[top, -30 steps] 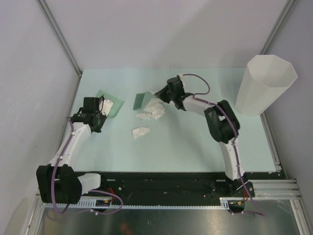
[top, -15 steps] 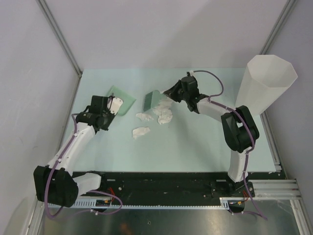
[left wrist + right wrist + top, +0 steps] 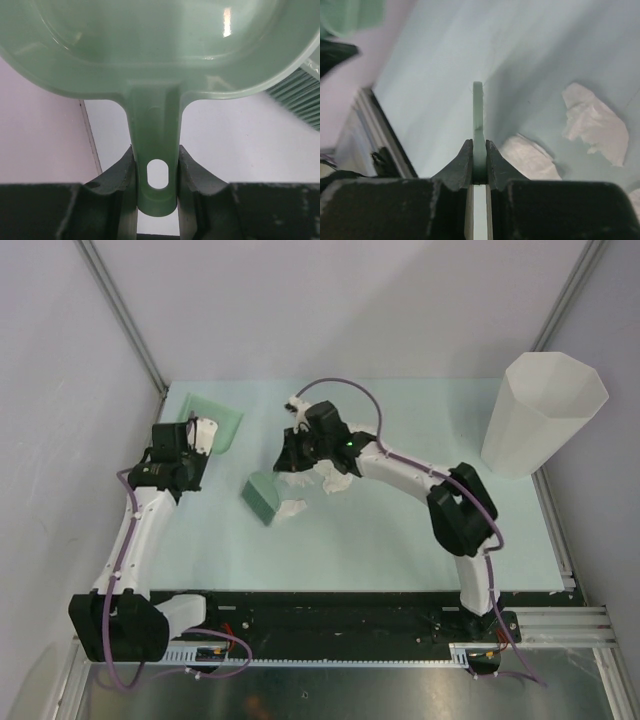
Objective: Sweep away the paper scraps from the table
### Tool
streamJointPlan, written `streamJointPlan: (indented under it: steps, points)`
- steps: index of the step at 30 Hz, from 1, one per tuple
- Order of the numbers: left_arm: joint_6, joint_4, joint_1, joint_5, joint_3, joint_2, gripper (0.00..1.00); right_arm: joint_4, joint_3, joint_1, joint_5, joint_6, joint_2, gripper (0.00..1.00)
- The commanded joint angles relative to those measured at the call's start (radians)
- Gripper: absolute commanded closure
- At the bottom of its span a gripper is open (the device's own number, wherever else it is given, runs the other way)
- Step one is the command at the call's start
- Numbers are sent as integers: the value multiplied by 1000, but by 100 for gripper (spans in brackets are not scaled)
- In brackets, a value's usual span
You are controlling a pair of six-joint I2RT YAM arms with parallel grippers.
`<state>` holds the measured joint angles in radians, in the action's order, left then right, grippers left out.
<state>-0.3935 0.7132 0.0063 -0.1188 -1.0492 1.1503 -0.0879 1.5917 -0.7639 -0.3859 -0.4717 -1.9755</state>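
I find the left hand (image 3: 188,440) clamped on the handle of the dustpan (image 3: 218,425), over the far-left corner of the bench (image 3: 380,540). The right hand (image 3: 296,455) is closed on the brush (image 3: 262,498). The scraps (image 3: 335,478) lie mid-bench, one just beside the brush head.

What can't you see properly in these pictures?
- Top view: the right arm covers some paper scraps, so no sure count.
- Left wrist view: the dustpan is cut off by the picture's edges.
- Right wrist view: the brush shows edge-on only, so its bristles cannot be made out.
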Motion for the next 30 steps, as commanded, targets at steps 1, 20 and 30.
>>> streamJointPlan:
  steps: [1, 20, 30]
  points:
    - [5, -18, 17, 15, -20, -20, 100, -318, 151, -12, 64, 168, -92, 100]
    - [50, 152, -320, 25, 86, 98, 100, -455, 129, 178, 154, 252, 245, 100]
    - [160, 190, -589, 211, 18, 273, 100, -688, 96, 190, 677, 306, 564, 100]
